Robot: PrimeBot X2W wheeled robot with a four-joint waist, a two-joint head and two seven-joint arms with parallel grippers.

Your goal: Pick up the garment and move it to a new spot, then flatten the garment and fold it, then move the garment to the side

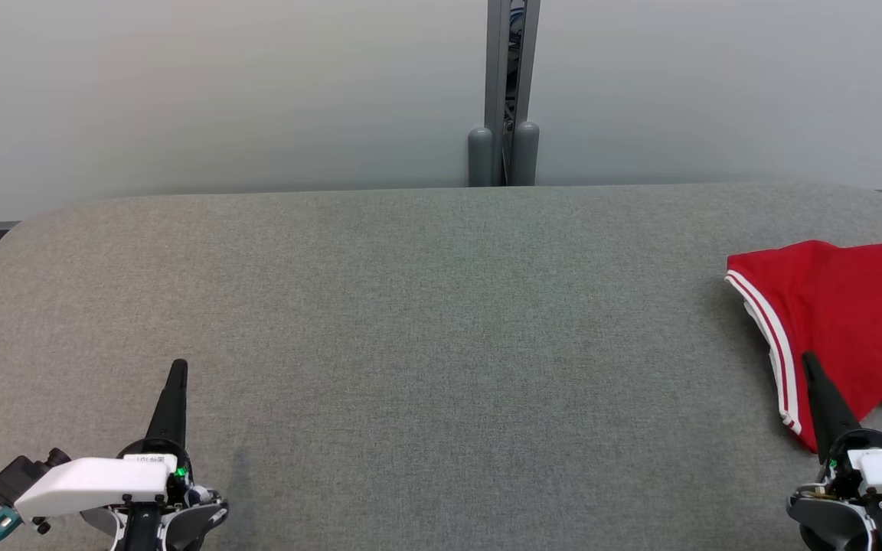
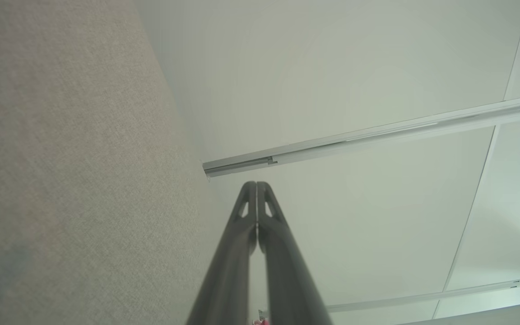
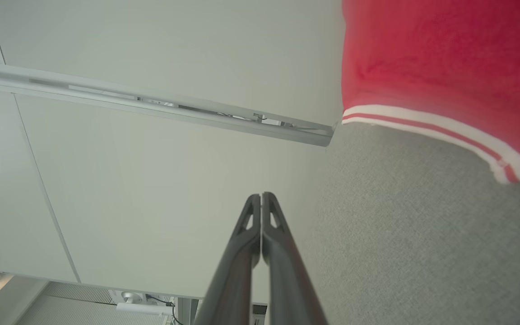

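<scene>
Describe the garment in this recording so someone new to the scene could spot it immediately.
Start at the broad grey fabric-covered table in front of the pale wall. At its right end, partly cut off by the head view's edge, lies a red garment, close to the right gripper. Its bright red cloth and white-striped trim set it apart from the plain grey around it.

Head overhead, wrists low, shared table
</scene>
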